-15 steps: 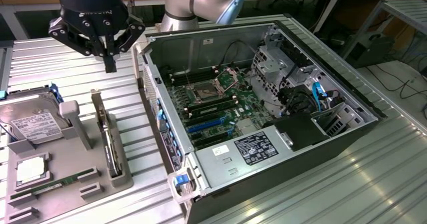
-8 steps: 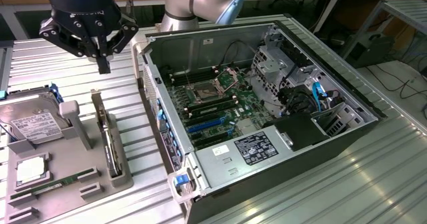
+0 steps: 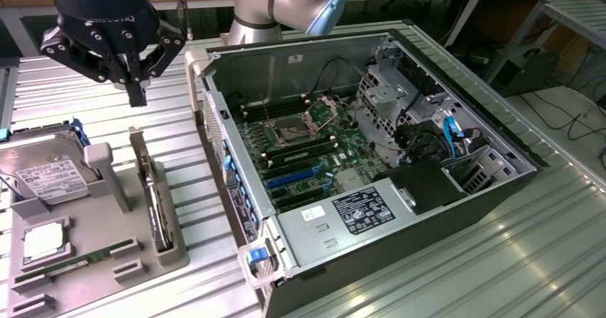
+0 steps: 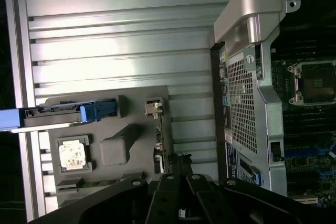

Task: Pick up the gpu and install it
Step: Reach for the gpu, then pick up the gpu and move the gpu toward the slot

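The gpu (image 3: 150,183) stands on edge in a slot of the grey holder (image 3: 113,261), at the exterior view's left; it is a thin dark card with a metal bracket at its far end. My gripper (image 3: 138,99) hangs above that far end with its fingers pressed together, holding nothing. In the wrist view the shut gripper (image 4: 178,167) points down over the gpu (image 4: 157,129), seen edge-on. The open computer case (image 3: 492,140) lies on its side to the exterior view's right, with the motherboard (image 3: 303,155) and its blue slots exposed.
The holder also carries a hard drive (image 3: 47,176) with a white label, a processor chip (image 3: 42,240) and a green RAM stick (image 3: 81,261). All of it rests on a slatted metal table (image 3: 530,261). The case's rear wall (image 4: 247,87) rises close beside the holder.
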`<state>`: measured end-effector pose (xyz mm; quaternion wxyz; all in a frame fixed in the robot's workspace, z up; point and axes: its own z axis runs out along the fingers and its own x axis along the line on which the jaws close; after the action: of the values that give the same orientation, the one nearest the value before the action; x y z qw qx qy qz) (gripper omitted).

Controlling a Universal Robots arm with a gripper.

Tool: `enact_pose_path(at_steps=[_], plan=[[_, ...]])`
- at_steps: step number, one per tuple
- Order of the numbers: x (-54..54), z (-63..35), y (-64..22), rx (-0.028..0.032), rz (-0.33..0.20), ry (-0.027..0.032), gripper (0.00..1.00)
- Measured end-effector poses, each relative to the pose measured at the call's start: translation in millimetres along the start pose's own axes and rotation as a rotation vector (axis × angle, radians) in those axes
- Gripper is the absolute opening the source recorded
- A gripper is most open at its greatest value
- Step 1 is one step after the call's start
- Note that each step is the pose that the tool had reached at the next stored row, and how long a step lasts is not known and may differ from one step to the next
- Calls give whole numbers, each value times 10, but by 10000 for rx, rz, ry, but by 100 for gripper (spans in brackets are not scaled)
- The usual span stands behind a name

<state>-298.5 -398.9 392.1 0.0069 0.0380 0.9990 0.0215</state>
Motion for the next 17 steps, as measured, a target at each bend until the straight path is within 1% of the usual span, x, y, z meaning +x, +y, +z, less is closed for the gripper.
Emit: enact_pose_path(at_steps=[5, 17], plan=[[50, 0, -4, 0, -1, 9, 11], [52, 0, -4, 0, 0, 9, 11]])
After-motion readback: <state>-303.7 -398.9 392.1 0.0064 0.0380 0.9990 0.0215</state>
